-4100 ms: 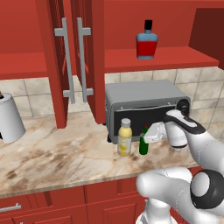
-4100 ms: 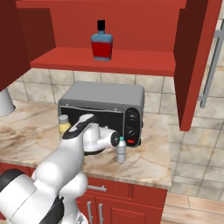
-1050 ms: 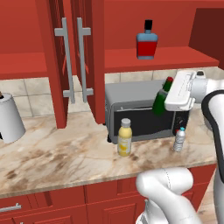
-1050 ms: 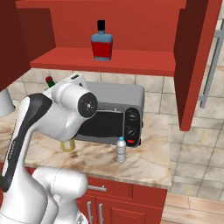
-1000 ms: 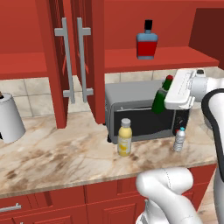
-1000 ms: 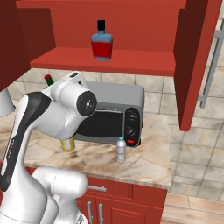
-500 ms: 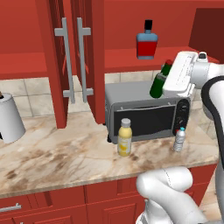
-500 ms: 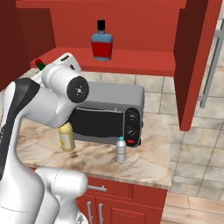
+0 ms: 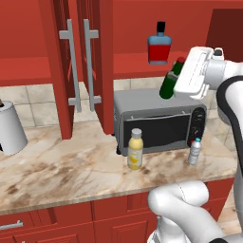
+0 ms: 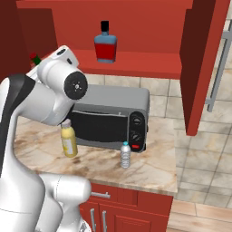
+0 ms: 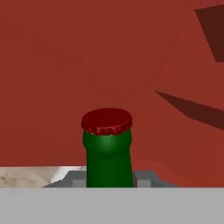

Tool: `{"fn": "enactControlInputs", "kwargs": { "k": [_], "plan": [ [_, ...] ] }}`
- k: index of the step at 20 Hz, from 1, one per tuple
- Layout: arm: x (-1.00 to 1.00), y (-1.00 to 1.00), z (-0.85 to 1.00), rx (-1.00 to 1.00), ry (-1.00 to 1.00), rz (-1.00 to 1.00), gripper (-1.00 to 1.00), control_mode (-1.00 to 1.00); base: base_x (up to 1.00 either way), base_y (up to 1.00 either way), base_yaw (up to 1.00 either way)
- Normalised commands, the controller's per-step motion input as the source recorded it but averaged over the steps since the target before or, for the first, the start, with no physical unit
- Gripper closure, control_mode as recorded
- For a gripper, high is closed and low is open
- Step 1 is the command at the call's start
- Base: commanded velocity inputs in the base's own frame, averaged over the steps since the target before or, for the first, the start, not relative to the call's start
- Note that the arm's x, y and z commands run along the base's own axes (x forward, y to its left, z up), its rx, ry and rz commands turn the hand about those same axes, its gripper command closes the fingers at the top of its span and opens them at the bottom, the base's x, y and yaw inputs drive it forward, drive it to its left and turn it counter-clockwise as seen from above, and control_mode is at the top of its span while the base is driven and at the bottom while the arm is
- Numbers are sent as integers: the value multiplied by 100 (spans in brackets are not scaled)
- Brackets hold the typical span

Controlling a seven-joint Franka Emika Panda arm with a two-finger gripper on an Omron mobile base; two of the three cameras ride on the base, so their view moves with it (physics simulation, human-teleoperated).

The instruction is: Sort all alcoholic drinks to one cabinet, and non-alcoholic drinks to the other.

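We have the gripper [image 9: 176,80] clamped on the green bottle [image 9: 169,80], which hangs tilted at the upper right of the left base view, above the toaster oven [image 9: 159,118] and just below the red shelf [image 9: 137,64] of the open cabinet [image 10: 145,31]. In the hand view its red cap [image 11: 106,121] faces the red cabinet wall. The red-and-blue bottle [image 9: 158,43] already stands on that shelf, so we judge one alcoholic drink sorted and a second close to joining it. The juice bottle [image 9: 135,149] and the water bottle [image 9: 194,151] wait on the counter [image 9: 57,161] at centre and lower right. The shelf's front edge and the oven top crowd our path; a white paper towel roll sits far left.
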Motion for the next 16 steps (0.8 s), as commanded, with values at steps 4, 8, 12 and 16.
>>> {"fn": "enactControlInputs", "kwargs": {
  "k": [4, 8, 12, 16],
  "plan": [
    [0, 8, 2, 0, -6, 2, 100, -100, 0, 0, 0],
    [0, 4, 17, 0, -5, 3, 100, -100, 0, 0, 0],
    [5, 8, 23, 0, -1, 4, 100, -100, 0, 0, 0],
    [20, 11, 11, 0, 0, 4, 100, -100, 0, 0, 0]
  ]
}}
